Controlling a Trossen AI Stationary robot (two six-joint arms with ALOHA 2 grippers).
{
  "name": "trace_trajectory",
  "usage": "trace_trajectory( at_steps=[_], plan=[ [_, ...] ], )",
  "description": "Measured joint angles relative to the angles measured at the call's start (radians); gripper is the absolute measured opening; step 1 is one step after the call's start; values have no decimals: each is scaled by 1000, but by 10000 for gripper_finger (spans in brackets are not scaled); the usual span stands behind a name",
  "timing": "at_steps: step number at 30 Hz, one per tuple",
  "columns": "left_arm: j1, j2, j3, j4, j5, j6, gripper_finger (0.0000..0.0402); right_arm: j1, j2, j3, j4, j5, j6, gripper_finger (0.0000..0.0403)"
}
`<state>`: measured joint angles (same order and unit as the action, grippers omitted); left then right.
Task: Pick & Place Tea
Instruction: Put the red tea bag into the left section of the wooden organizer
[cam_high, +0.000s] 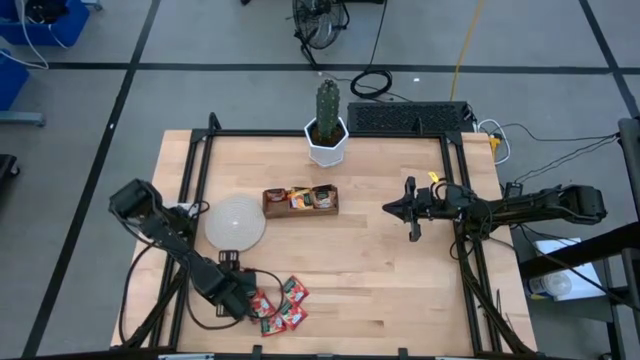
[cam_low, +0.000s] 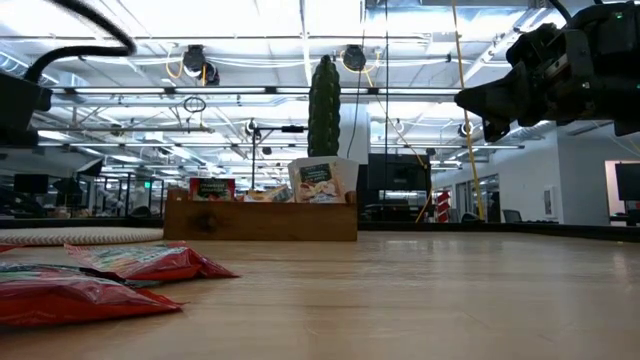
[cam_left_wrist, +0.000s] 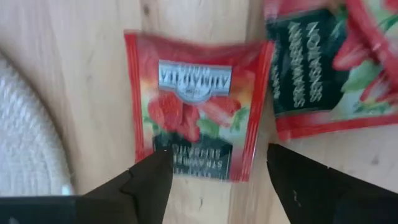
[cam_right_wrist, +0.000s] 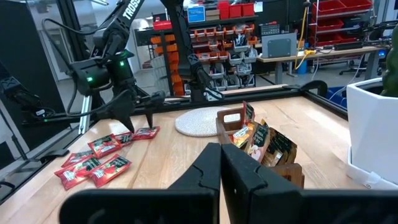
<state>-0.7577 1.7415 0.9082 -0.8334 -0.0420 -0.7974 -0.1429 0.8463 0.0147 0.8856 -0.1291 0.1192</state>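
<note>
Several red-and-green tea sachets (cam_high: 287, 305) lie flat on the wooden table near its front left. My left gripper (cam_left_wrist: 217, 163) points down over the leftmost red sachet (cam_left_wrist: 196, 124). It is open, one finger over each side edge of the sachet's near end. From the right wrist view, its fingertips (cam_right_wrist: 148, 119) stand just above that sachet (cam_right_wrist: 144, 132). My right gripper (cam_right_wrist: 221, 168) is shut and empty, held level above the table's right half (cam_high: 390, 207). The brown tray (cam_high: 300, 200) holds more sachets standing upright. My left gripper comes at the leftmost red sachet from above, pointing down. One fingertip (cam_left_wrist: 155, 167) overlaps the sachet's corner in the wrist view. I cannot tell whether it touches. The sachet lies flat on the table.
A round pale disc (cam_high: 235, 222) lies left of the tray, close behind my left gripper. A cactus in a white pot (cam_high: 327, 140) stands at the far edge. A black frame (cam_high: 455, 180) rims the table. Bare wood (cam_high: 400, 290) stretches across the front right.
</note>
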Motion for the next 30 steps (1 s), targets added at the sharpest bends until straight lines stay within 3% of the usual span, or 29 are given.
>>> trace_trajectory(
  at_steps=[14,20,27,30],
  plan=[
    [63,-2,-22,100,1,188,218,0,0,0,0,1,-3,0],
    [61,-2,-22,110,2,188,147,0,0,0,0,0,-3,0],
    [60,-2,-22,117,-46,150,22,0,0,0,0,-1,-3,0],
    [59,0,-22,113,-86,133,7,0,0,0,0,-2,-3,0]
  ],
)
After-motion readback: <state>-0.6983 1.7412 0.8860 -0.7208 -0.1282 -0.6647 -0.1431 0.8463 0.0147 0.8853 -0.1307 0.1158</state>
